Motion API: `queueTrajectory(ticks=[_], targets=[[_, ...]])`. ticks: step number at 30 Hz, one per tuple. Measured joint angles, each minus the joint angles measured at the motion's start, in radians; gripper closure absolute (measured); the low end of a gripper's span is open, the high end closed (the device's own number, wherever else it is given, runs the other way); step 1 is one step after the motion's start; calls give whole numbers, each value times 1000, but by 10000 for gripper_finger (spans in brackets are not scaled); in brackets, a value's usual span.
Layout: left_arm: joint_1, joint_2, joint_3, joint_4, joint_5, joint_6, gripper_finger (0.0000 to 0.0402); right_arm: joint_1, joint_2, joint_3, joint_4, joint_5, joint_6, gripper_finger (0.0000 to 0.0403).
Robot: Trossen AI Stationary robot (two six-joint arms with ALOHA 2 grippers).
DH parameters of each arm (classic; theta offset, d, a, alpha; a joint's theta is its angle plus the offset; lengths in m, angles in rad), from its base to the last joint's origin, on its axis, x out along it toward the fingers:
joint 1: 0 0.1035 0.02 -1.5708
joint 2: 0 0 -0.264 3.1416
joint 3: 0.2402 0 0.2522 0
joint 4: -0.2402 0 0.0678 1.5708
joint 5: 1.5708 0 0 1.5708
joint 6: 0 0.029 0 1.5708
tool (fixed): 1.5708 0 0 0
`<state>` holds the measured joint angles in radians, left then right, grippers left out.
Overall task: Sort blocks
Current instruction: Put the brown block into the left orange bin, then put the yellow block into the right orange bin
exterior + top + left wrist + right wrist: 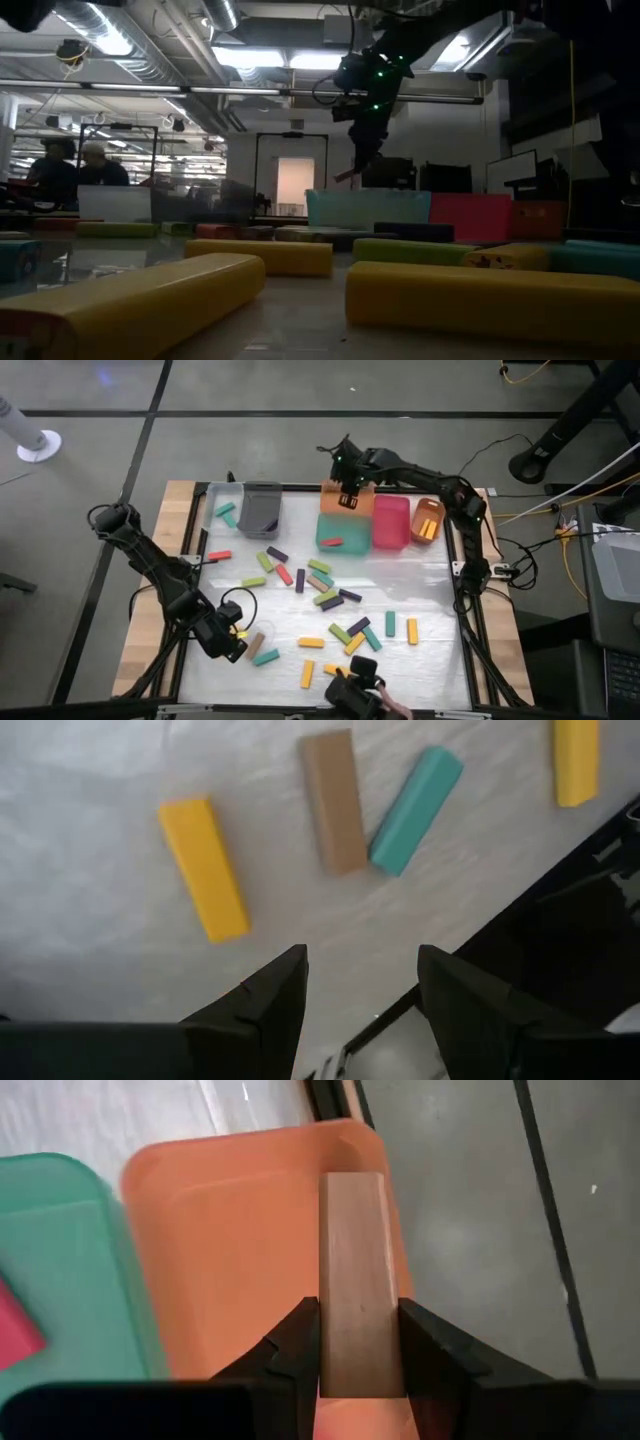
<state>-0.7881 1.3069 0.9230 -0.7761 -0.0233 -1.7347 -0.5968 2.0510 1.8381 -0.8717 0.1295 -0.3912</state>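
Several blocks in yellow, red, green, teal, purple and brown lie flat and scattered on the white table top (300, 615). Over the orange bin (336, 508) at the far edge, my right gripper (350, 495) is shut on a brown block (355, 1250). My left gripper (228, 642) hangs open above the near left part of the table. Below it lie a yellow block (203, 868), a brown block (334, 802) and a teal block (416, 796); it touches none of them. My right gripper pinches the brown block by its two long sides (358, 1342) between its two fingers, at the block's near end. The fingers slant steeply down from above, and the block runs on beyond them along their line. The block hangs tilted, clear of the orange bin (240, 1240) beneath it.
Along the far edge stand a clear bin (224, 510) with teal blocks, a grey bin (260, 510), a teal bin (340, 532) holding a red block (332, 542), a pink bin (391, 522) and a small orange bin (428, 520). A dark device (362, 695) sits at the near edge.
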Motion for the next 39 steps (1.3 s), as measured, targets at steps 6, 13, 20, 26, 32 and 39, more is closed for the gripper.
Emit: queueTrajectory(ticks=[6,13,20,26,32,39], targets=[[-53,38,0,1,1,-93,224,-29,0,0,6,-18,1,288],[-98,109,0,1,2,-178,224,-26,1,0,6,-18,1,276],[-101,189,0,-46,2,-194,224,-26,1,0,5,-17,39,201],[-101,263,0,-88,-8,-204,224,-24,1,0,-39,-17,56,171],[-101,340,0,-73,-17,-195,224,-24,-29,0,-190,-9,57,169],[-99,391,6,-72,-30,-167,257,-3,-120,0,-306,-17,54,169]])
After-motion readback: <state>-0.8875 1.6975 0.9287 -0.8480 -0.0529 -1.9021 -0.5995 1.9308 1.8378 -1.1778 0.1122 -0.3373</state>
